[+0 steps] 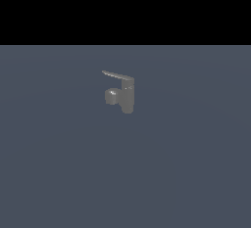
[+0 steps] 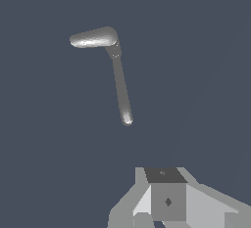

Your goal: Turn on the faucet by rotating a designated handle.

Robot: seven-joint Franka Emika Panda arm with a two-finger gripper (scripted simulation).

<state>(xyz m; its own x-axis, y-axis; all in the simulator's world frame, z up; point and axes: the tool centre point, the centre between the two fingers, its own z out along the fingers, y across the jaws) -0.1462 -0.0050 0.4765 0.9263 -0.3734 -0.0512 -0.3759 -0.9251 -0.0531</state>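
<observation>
The faucet (image 1: pixel 127 97) stands alone in the middle of the exterior view, a small dull-grey tap with an upright body. Its stubby spout (image 1: pixel 112 96) points toward the exterior view's left. The handle (image 1: pixel 116 75) is a thin flat lever on top, also reaching left. In the wrist view the handle (image 2: pixel 93 37) shows as a lighter rounded blade, joined to a long darker part of the faucet (image 2: pixel 120 85). My gripper (image 2: pixel 166 195) appears only in the wrist view, as grey blocks at the picture's edge. It is well apart from the faucet and touches nothing.
A flat blue-grey floor (image 1: pixel 59 173) spreads all around the faucet. Beyond its far edge the background is black. No other object shows in either view, and the arm is out of the exterior view.
</observation>
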